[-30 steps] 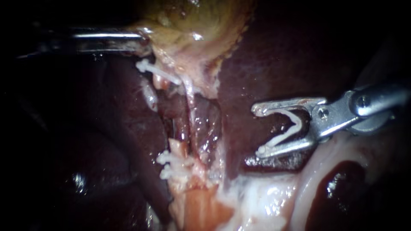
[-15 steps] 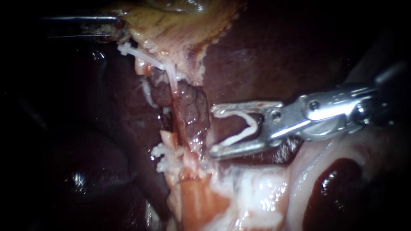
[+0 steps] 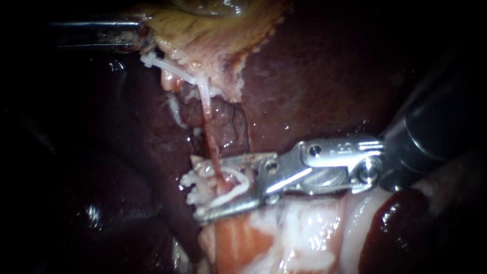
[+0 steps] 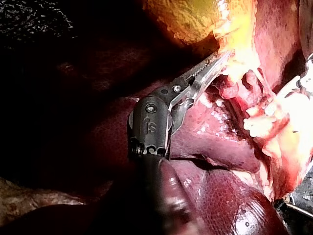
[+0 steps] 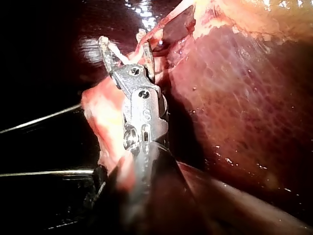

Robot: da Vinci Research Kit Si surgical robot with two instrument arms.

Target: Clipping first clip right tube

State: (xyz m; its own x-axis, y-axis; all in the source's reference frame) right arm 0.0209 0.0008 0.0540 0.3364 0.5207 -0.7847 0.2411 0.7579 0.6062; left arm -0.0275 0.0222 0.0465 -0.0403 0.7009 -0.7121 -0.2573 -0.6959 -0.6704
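The background is the dark red liver [image 3: 324, 76], wet and shining, with black shadow all around it. At the far left my left instrument [image 3: 143, 34] comes in level. Its pincer seems to be closed on the edge of the yellow gallbladder [image 3: 213, 30], though in the endoscope view the tip is half lost in shadow. Just below this grip a white upper clip [image 3: 162, 63] lies across the tissue. From there the right tube [image 3: 212, 147], thin and pink, runs down stretched to my right instrument [image 3: 223, 190]. Its pincer stands partly open and carries a white clip [image 3: 237, 186] between both jaws. The tube passes through this open clip, just beside a bunch of lower clips [image 3: 195, 183].

To close well, I judge that the tube must sit deep in the clip, with both clip ends past it and no lower clip caught. The clip should cross the tube squarely. The left instrument should hold the stretch during the squeeze.

The left wrist view shows what the endoscope hides: the toothed jaws of the left instrument [image 4: 215, 58] lie together on the gallbladder edge. The right wrist view looks along the right instrument [image 5: 127, 51] and shows the gap between its jaws, with the clip arms inside.
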